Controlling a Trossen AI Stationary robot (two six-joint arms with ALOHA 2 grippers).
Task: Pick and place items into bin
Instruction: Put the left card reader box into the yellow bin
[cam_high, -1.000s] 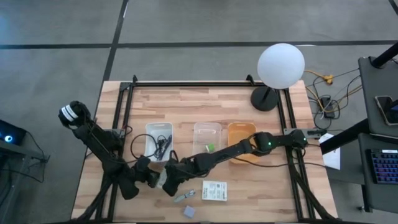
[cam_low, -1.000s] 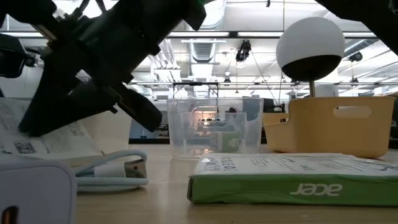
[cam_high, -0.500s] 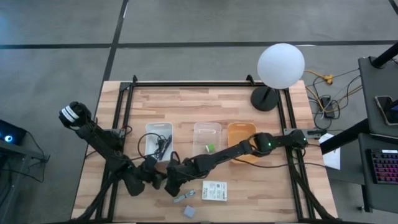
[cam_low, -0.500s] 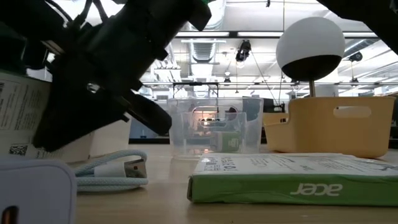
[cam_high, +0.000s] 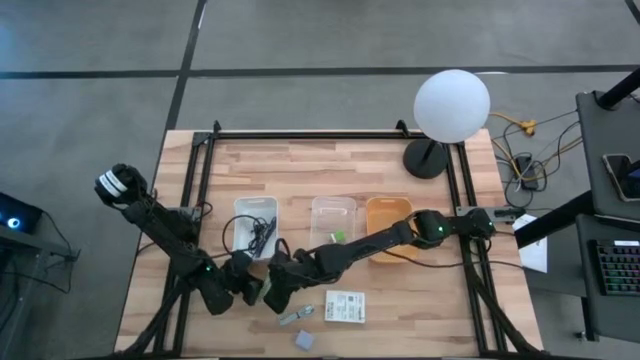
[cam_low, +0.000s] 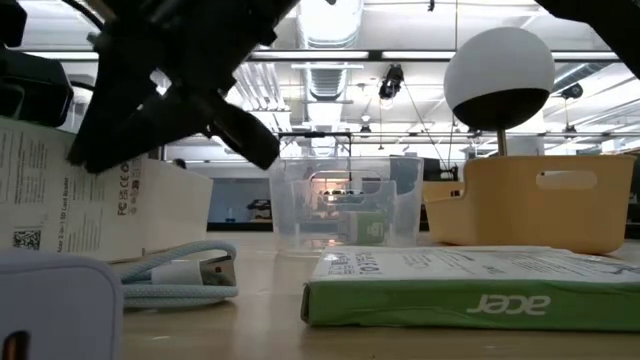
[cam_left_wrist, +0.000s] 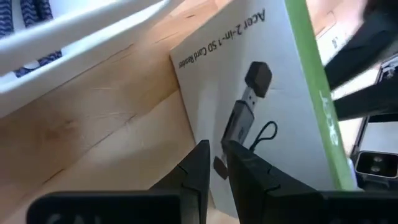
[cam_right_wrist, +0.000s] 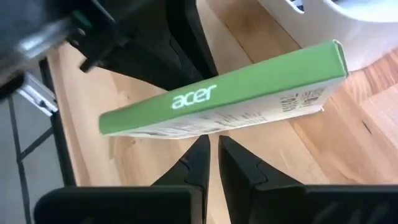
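Both grippers' fingers nearly together at the upright, edge-standing card-reader box (cam_right_wrist: 224, 102).

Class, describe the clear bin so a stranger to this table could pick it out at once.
On the wooden table, find the row of three bins across its middle. The clear bin is the centre one, between the white bin and the orange bin. It alone is see-through, with a small green piece inside.

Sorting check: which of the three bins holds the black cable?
The white bin, the one farthest toward the left arm's side, holds the coiled black cable; the clear bin and orange bin do not.
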